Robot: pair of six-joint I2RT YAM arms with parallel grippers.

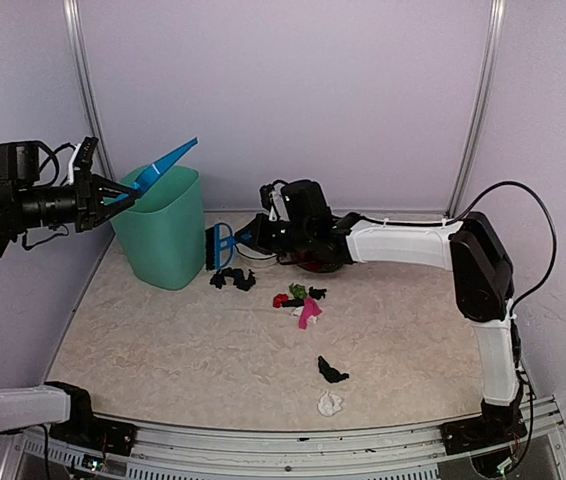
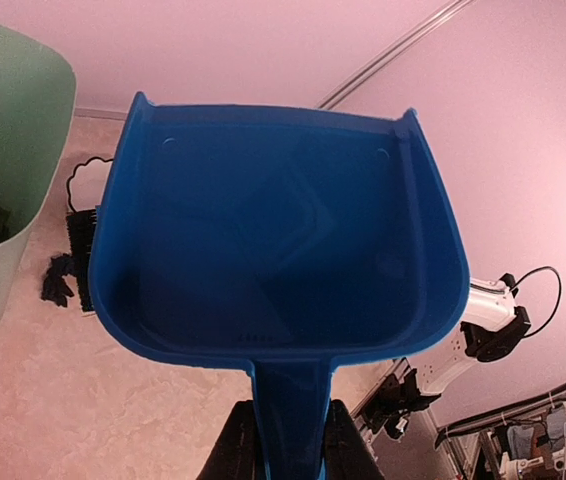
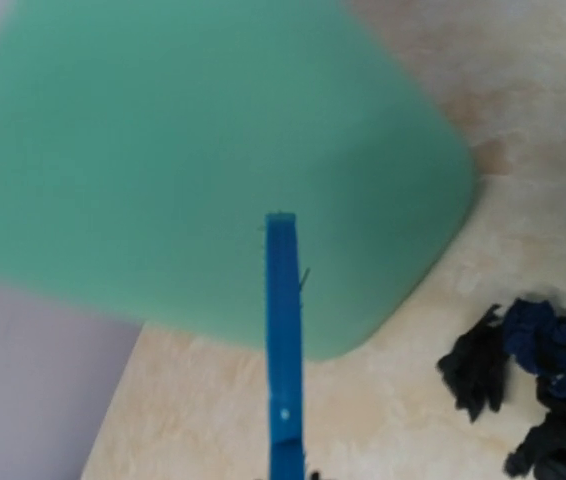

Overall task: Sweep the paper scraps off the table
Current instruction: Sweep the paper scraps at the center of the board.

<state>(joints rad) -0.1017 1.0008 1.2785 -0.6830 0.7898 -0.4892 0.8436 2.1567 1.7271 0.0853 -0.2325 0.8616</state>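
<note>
Several scraps point(image 1: 303, 300) lie on the table point(image 1: 163, 350); a few show inside the bin point(image 1: 163, 235). Above it the left claw point(image 1: 111, 190) clamps the empty dustpan point(image 1: 163, 165); the right claw point(image 1: 255, 234) clamps the brush point(image 1: 221, 244).

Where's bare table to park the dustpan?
Bare: front-left table, between green bin and front rail; also the right side, past the pink scrap. Crowded: by the brush and down the paper scraps to the white wad.
</note>
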